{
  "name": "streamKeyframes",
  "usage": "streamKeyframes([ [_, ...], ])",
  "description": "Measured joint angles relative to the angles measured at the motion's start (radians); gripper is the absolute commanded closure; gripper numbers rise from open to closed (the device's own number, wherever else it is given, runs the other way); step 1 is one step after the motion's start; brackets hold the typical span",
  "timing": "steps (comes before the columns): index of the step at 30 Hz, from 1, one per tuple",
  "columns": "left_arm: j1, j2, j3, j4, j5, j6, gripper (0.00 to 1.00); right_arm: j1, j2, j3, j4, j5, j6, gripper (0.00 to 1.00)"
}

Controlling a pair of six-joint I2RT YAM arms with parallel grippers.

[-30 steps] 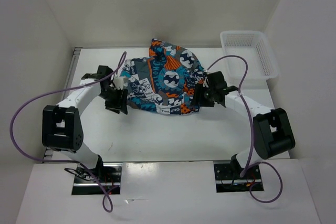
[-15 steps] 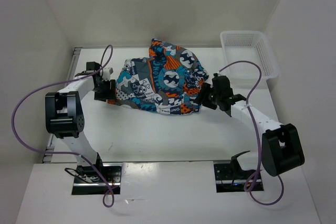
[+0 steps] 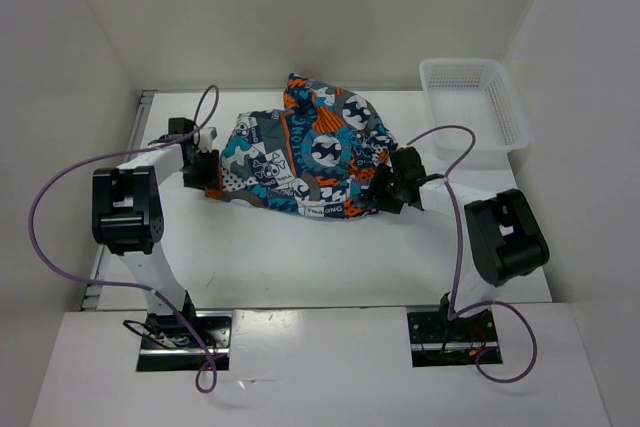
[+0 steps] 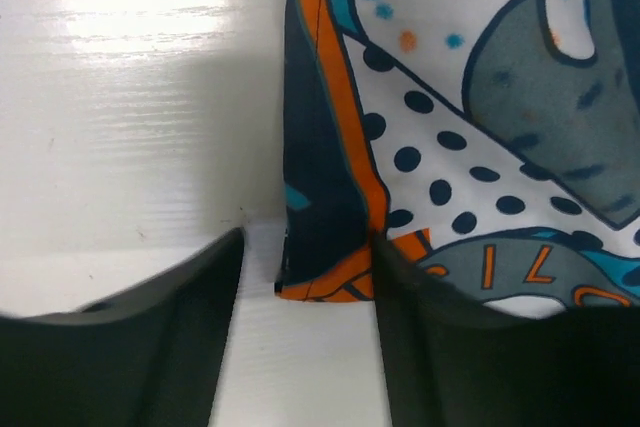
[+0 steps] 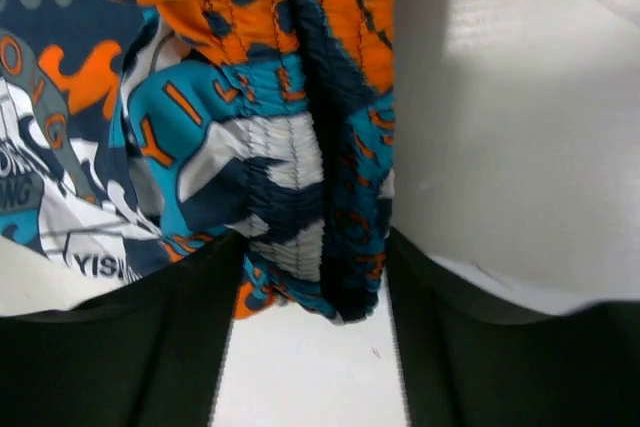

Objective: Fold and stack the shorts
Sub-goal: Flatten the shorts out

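The shorts (image 3: 305, 157), in a blue, orange, grey and white patchwork print, lie crumpled on the white table (image 3: 300, 257). My left gripper (image 3: 206, 172) is at their left edge. In the left wrist view a hem corner of the shorts (image 4: 335, 197) sits between the open jaws of the left gripper (image 4: 308, 247), close against the right finger (image 4: 480, 347). My right gripper (image 3: 386, 190) is at the near right edge. In the right wrist view the gathered waistband of the shorts (image 5: 300, 177) pokes between the open jaws of the right gripper (image 5: 312, 247).
A white mesh basket (image 3: 475, 102) stands at the back right of the table. White walls enclose the table on the left, back and right. Purple cables (image 3: 60, 197) loop from both arms.
My left gripper has moved back and left from the shorts' near left edge to their left hem. My right gripper has moved down at the near right edge, its arm folding closer.
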Motion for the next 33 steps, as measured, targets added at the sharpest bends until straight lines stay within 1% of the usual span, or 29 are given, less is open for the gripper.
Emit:
streamKeyframes([
  [1,0.001,0.001,0.0,0.001,0.001,-0.005,0.54,0.0,0.013,0.006,0.006,-0.009,0.008,0.49],
  [2,0.001,0.002,-0.001,0.003,0.003,-0.002,0.61,0.0,0.026,0.011,0.014,-0.014,0.01,0.73],
  [3,0.001,0.003,-0.001,0.004,0.005,0.0,0.68,0.0,0.041,0.016,0.024,-0.034,0.011,0.83],
  [4,0.001,0.006,-0.001,0.005,0.01,0.0,0.83,0.0,0.056,0.019,0.028,-0.039,0.018,0.92],
  [5,0.003,0.008,-0.001,0.006,0.017,0.006,0.89,-0.001,0.074,0.02,0.034,-0.061,0.034,1.0],
  [8,0.008,0.016,0.012,-0.009,0.053,-0.001,1.0,-0.012,0.094,0.045,0.026,-0.086,0.037,1.0],
  [10,0.008,0.047,0.069,-0.059,0.086,0.0,1.0,-0.032,0.125,0.109,-0.011,-0.113,0.025,1.0],
  [11,0.008,0.068,0.116,-0.09,0.103,0.0,1.0,-0.047,0.154,0.176,-0.05,-0.122,0.011,1.0],
  [12,0.008,0.094,0.186,-0.131,0.115,-0.001,1.0,-0.069,0.197,0.282,-0.1,-0.139,-0.003,1.0],
  [14,0.006,0.149,0.387,-0.201,0.136,-0.001,1.0,-0.111,0.303,0.543,-0.154,-0.171,-0.031,1.0],
  [16,0.005,0.176,0.6,-0.22,0.149,-0.001,1.0,-0.149,0.413,0.864,-0.201,-0.207,-0.052,1.0],
  [18,0.01,0.18,0.827,-0.225,0.165,0.0,1.0,-0.174,0.481,1.149,-0.22,-0.227,-0.069,1.0],
  [19,0.015,0.168,0.913,-0.214,0.171,0.0,1.0,-0.186,0.488,1.25,-0.22,-0.233,-0.074,1.0],
  [21,0.034,0.116,1.031,-0.191,0.19,-0.001,1.0,-0.202,0.45,1.353,-0.212,-0.245,-0.088,1.0],
  [23,0.054,0.028,1.057,-0.182,0.211,-0.001,1.0,-0.203,0.367,1.345,-0.201,-0.261,-0.097,1.0],
  [24,0.06,-0.022,1.038,-0.174,0.216,-0.001,1.0,-0.197,0.319,1.315,-0.194,-0.269,-0.104,1.0],
  [26,0.067,-0.13,0.95,-0.171,0.222,0.0,1.0,-0.187,0.216,1.199,-0.17,-0.272,-0.121,1.0],
  [29,0.071,-0.251,0.777,-0.192,0.226,0.0,1.0,-0.173,0.08,0.949,-0.15,-0.272,-0.145,1.0],
  [33,0.07,-0.274,0.597,-0.321,0.225,0.0,1.0,-0.168,-0.014,0.562,-0.159,-0.269,-0.152,1.0],
])
